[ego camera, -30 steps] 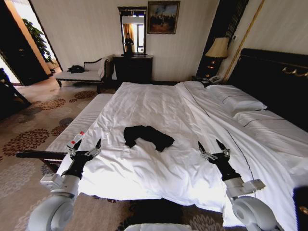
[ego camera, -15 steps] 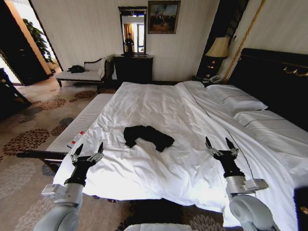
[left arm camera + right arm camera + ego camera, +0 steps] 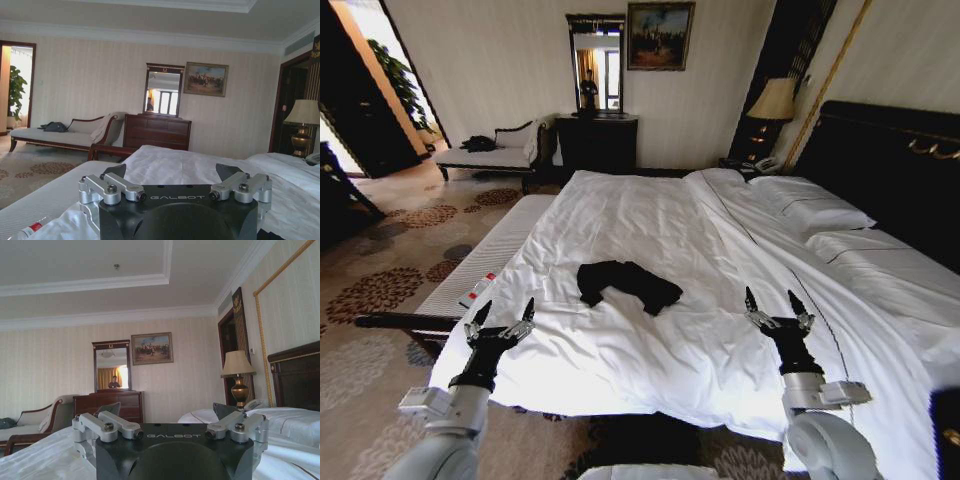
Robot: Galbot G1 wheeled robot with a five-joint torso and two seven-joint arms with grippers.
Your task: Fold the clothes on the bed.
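T-shirt [image 3: 625, 283]: black, crumpled in a loose heap, lying a little below the middle of the head view on the white bedding, between the two grippers and beyond them, touched by neither.
Left gripper [image 3: 501, 318]: lower left of the head view, just above the near edge of the bed, fingers spread wide and pointing up the frame, holding nothing; in the left wrist view [image 3: 175, 172] both dark fingertips stand apart over the sheet.
Right gripper [image 3: 771, 303]: lower right of the head view, over the white duvet near the bed's edge, fingers spread wide and pointing up the frame, empty; in the right wrist view [image 3: 167, 410] the two fingertips are well apart.
Arms: both rise from the bottom corners of the head view, roughly level with each other, well apart, one on each side of the shirt.
Bed [image 3: 650, 220]: white sheets and duvet across the middle of the head view, creased around the shirt; dark headboard [image 3: 890, 170] at the right edge, white pillows [image 3: 815, 210] below it.
Small red-and-white object [image 3: 477, 289]: left of the bed on a pale striped bench [image 3: 480, 260], just above the left gripper in the frame.
Room behind: chaise [image 3: 495, 150] at upper left, dark dresser [image 3: 597, 140] with mirror at upper centre, lamp [image 3: 773, 100] at upper right.
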